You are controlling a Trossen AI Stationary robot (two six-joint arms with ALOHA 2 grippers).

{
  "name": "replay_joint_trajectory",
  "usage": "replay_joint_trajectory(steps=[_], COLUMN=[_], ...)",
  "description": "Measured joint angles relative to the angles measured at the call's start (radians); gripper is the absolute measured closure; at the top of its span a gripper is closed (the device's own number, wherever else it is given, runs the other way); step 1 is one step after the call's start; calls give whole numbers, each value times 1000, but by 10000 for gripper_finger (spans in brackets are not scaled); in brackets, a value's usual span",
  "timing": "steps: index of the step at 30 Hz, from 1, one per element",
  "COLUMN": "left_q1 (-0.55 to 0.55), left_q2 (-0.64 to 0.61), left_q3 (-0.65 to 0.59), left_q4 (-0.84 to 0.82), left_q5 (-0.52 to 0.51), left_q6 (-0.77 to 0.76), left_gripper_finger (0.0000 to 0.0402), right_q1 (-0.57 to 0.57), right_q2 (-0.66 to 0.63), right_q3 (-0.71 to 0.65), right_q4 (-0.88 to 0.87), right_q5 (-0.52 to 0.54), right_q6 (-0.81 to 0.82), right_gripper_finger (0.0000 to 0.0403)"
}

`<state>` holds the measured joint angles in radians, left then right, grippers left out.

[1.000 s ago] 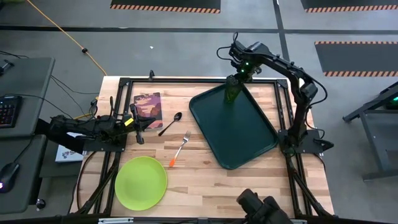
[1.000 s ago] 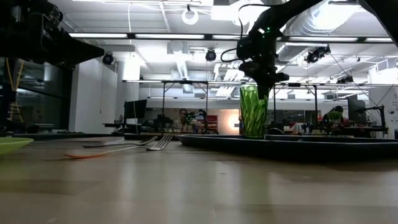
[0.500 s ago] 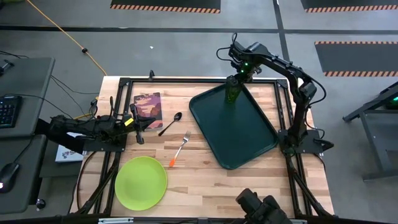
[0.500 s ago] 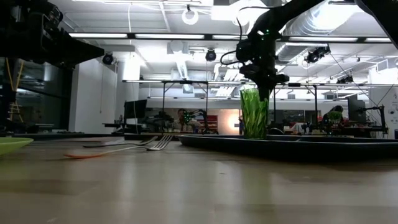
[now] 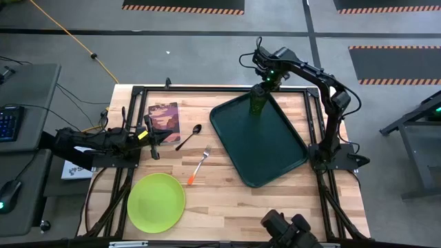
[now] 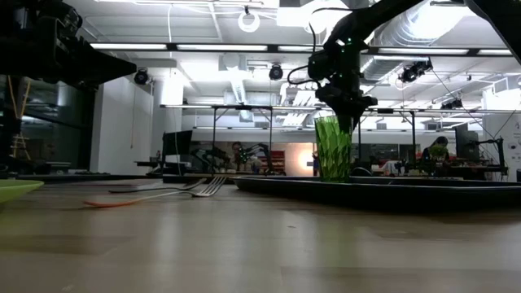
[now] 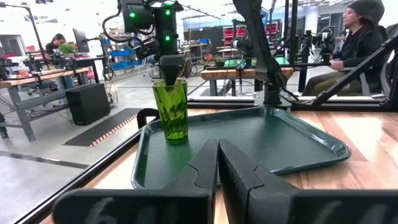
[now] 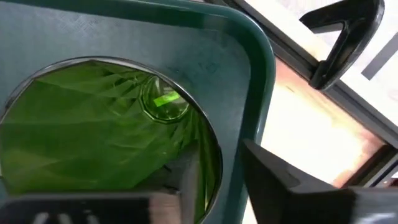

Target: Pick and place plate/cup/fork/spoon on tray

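standing upright on the tray: the faceted green cup

the cup [image 5: 257,103] is a translucent tumbler with ribbed, faceted walls that catch the light, standing upright in the tray's far corner. directly above it hangs the right gripper [image 5: 264,87], one dark finger [image 8: 292,180] outside the rim and the other at the inner side of the wall; the fingers straddle the rim, but whether they still press on it cannot be told. under it the tray [image 5: 275,148] is a smooth dark-green rectangle with rounded corners and a raised rim, set at an angle on the pale wood-plank table [image 5: 227,200].

the left gripper [image 5: 157,140] waits high over the table's left side, its fingers pressed together. just beyond its tip lies a small maroon picture book [image 5: 163,116], and toward the tray from it the dark spoon [image 5: 189,136] with a thin handle and oval bowl. next comes the fork [image 5: 198,164], silver tines, orange-red handle. nearer the front edge sits the round, flat, lime-green plate [image 5: 156,202].
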<state>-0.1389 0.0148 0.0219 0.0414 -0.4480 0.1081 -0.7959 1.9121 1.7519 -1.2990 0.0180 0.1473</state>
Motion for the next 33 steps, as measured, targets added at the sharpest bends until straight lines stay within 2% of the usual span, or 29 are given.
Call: replay_joint_trajectory(steps=[7,12,20,28,30,33], left_q1=[0,0,0,0,0,0], left_q2=[0,0,0,0,0,0], left_q3=[0,0,0,0,0,0], left_q4=[0,0,0,0,0,0], left_q5=[0,0,0,0,0,0], left_q6=[0,0,0,0,0,0], left_gripper_finger=[396,396,396,396,396,396], right_q1=[-2,-2,10,73,112,178], right_q2=[-25,-70,-203,-385,-457,-594], right_q3=[0,0,1,-5,-63,-240], right_q4=[22,24,31,68,140,294], right_q5=[-5,-13,-62,-179,-225,-292], right_q6=[-87,-127,-188,-237,-254,-261], right_gripper_finger=[201,167,162,162,162,162])
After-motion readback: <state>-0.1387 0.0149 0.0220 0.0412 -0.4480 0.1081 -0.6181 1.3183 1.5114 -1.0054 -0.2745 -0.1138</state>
